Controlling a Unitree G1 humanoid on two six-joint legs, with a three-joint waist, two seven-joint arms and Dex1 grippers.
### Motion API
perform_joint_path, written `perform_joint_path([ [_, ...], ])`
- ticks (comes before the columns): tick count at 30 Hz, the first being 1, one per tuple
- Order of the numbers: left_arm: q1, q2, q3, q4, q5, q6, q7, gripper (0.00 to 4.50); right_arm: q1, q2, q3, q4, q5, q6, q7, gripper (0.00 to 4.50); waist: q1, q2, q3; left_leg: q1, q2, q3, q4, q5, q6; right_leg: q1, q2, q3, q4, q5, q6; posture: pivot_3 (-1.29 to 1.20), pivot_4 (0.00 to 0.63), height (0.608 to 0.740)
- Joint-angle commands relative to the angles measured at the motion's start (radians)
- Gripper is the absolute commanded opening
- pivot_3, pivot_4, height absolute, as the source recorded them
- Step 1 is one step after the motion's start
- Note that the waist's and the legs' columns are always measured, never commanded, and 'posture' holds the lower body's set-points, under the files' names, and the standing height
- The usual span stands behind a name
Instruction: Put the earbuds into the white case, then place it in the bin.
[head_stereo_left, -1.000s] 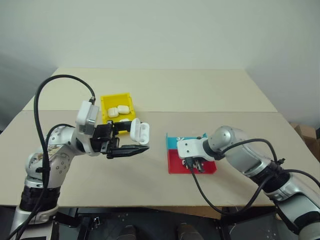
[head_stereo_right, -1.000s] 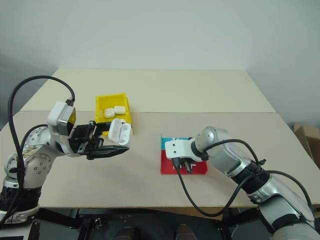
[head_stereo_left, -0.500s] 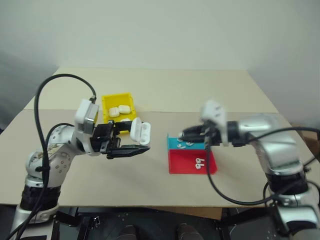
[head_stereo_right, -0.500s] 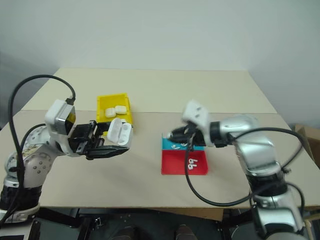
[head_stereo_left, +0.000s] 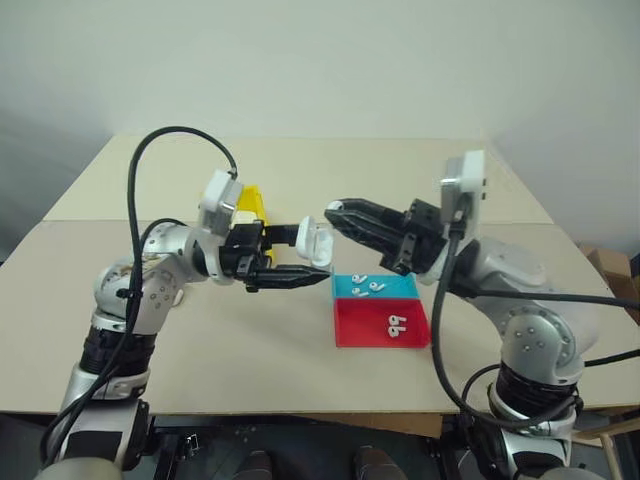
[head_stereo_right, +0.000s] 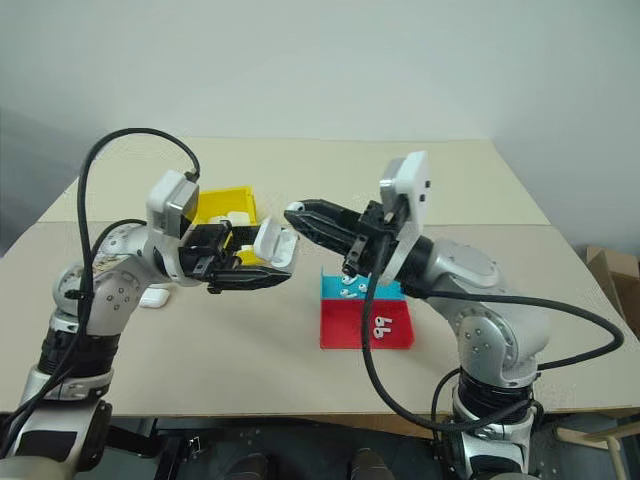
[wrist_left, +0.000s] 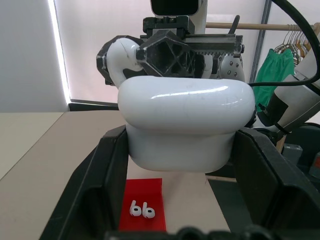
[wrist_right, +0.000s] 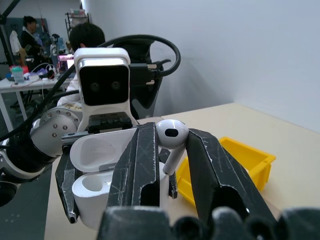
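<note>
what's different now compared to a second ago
The right gripper left the red tray, rose with an earbud pinched between its fingers and swung over to the open white case. The left gripper kept hold of the case, shifting slightly toward the right one. Two earbuds stay on the red tray.

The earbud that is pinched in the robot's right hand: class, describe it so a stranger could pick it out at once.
Start at the beige table and look above its middle, where the two arms meet. The right hand pinches one glossy white earbud between its black fingers, just beside the open white case in the left hand. Unlike the earbuds lying in the blue tray and red tray, it is held in the air.
</note>
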Motion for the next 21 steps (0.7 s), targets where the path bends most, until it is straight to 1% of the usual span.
perform_joint_path([
  [1,-0.025,0.000,0.008,-0.007,0.002,0.000,-0.011,2.78,-0.001,-0.015,0.019,-0.022,0.026,-0.044,-0.024,0.65,0.002,0.000,0.000,0.000,0.000,0.000,0.000,0.000,0.000,0.000,0.000,0.000,0.000,0.000,0.000,0.00,0.150,0.740],
  [10,-0.014,0.006,0.020,-0.017,0.011,-0.001,-0.006,2.78,0.011,-0.056,0.062,-0.016,0.052,-0.071,-0.024,0.65,0.002,0.000,0.000,0.000,0.000,0.000,0.000,0.000,0.000,0.000,0.000,0.000,0.000,0.000,0.000,0.00,0.150,0.740],
  [17,-0.012,0.002,0.029,-0.022,0.018,-0.012,-0.004,2.78,0.027,-0.116,0.121,0.000,-0.010,-0.126,-0.011,0.65,0.002,0.000,0.000,0.000,0.000,0.000,0.000,0.000,0.000,0.000,0.000,0.000,0.000,0.000,0.000,0.00,0.150,0.740],
  [19,-0.011,0.001,0.031,-0.022,0.021,-0.015,-0.003,2.78,0.031,-0.143,0.128,0.005,-0.008,-0.143,0.014,1.37,0.003,0.000,0.000,0.000,0.000,0.000,0.000,0.000,0.000,0.000,0.000,0.000,0.000,0.000,0.000,0.00,0.150,0.740],
  [21,-0.012,0.000,0.032,-0.020,0.025,-0.019,0.000,2.78,0.034,-0.161,0.130,0.008,0.001,-0.158,0.033,1.97,0.003,0.000,0.000,0.000,0.000,0.000,0.000,0.000,0.000,0.000,0.000,0.000,-0.001,0.000,0.000,0.00,0.150,0.740],
])
